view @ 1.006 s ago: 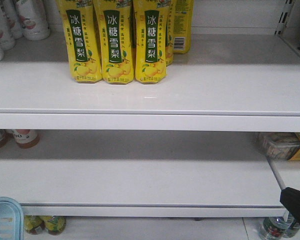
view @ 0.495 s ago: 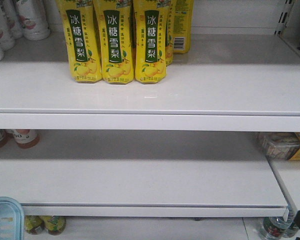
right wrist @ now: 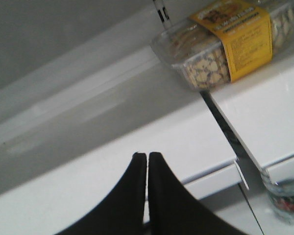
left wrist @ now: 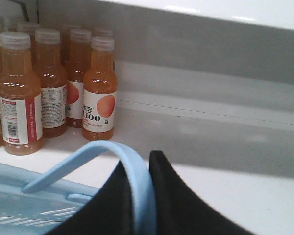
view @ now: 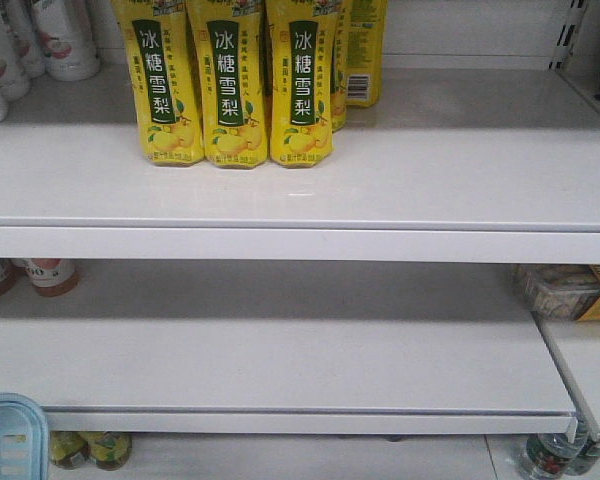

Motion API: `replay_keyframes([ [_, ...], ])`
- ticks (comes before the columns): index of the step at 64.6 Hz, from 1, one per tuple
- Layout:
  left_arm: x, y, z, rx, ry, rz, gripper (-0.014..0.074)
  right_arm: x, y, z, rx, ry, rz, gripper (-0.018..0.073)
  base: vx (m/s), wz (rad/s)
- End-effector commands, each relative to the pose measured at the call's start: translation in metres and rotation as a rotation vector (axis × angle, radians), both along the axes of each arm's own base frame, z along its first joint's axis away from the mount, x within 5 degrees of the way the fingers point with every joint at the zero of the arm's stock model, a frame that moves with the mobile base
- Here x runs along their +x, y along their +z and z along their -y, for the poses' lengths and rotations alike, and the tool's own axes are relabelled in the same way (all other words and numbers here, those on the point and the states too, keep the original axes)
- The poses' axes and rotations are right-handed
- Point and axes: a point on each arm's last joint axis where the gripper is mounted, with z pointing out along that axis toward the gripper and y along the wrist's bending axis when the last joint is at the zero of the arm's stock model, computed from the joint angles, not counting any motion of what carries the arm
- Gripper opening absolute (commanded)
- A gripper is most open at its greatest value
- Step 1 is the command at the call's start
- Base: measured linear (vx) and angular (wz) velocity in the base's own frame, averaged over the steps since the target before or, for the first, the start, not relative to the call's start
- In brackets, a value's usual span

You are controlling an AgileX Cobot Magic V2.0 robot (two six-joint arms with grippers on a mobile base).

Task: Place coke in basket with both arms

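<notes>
Across the front view, two white shelves [view: 300, 190] run wide and bare past three yellow pear drink bottles [view: 230, 85] at the upper rear left. Low at the left frame edge, a corner of the basket [view: 8, 435] shows below the lower shelf's front lip. Left gripper [left wrist: 139, 196]: jaws clamped on the basket's blue handle [left wrist: 108, 154], orange juice bottles [left wrist: 99, 90] behind. Right gripper [right wrist: 147, 181]: jaws together, holding nothing, over the shelf edge near a snack box [right wrist: 225, 44]. The coke appears in no view.

Yellow bottles [view: 228, 85]: "冰糖雪梨". Orange juice bottle [left wrist: 99, 90]: "100".
</notes>
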Motion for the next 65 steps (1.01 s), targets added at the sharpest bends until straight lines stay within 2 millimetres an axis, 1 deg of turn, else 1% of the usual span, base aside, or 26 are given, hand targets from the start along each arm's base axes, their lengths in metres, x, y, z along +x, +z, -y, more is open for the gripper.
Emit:
replay_keyframes([
  [1, 0.0, 0.025, 0.0, 0.038, -0.003, 0.168, -0.0006, 0.003, 0.011, -0.001, -0.02, 0.007, 0.145, -0.0002, 0.0, 0.0],
  [6, 0.001, 0.024, 0.0, 0.038, -0.003, 0.167, -0.0006, 0.003, 0.015, -0.001, -0.046, 0.016, 0.196, -0.0002, 0.0, 0.0],
  [15, 0.001, 0.024, 0.0, 0.038, -0.003, 0.167, -0.0006, 0.0, 0.024, -0.002, -0.168, 0.029, 0.302, -0.0002, 0.0, 0.0],
  [25, 0.001, 0.024, 0.0, 0.038, -0.003, 0.167, -0.0006, -0.008, 0.031, 0.002, -0.281, -0.052, 0.393, -0.0002, 0.0, 0.0],
  [34, 0.001, 0.024, 0.0, 0.038, -0.003, 0.167, -0.0006, -0.009, 0.033, 0.005, -0.294, -0.104, 0.406, -0.0002, 0.0, 0.0],
  [39, 0.001, 0.024, 0.0, 0.038, -0.003, 0.167, -0.0006, -0.009, 0.034, 0.005, -0.337, -0.1, 0.414, -0.0002, 0.0, 0.0],
  [52, 0.001, 0.024, 0.0, 0.038, -0.003, 0.167, -0.0006, -0.011, 0.044, 0.002, -0.46, -0.093, 0.518, -0.0002, 0.0, 0.0],
  [57, 0.001, 0.024, 0.0, 0.038, -0.003, 0.167, -0.0006, -0.011, 0.047, 0.002, -0.465, -0.092, 0.549, -0.0002, 0.0, 0.0],
  [65, 0.001, 0.024, 0.0, 0.038, -0.003, 0.167, -0.0006, -0.011, 0.047, 0.002, -0.463, -0.093, 0.547, -0.0002, 0.0, 0.0],
])
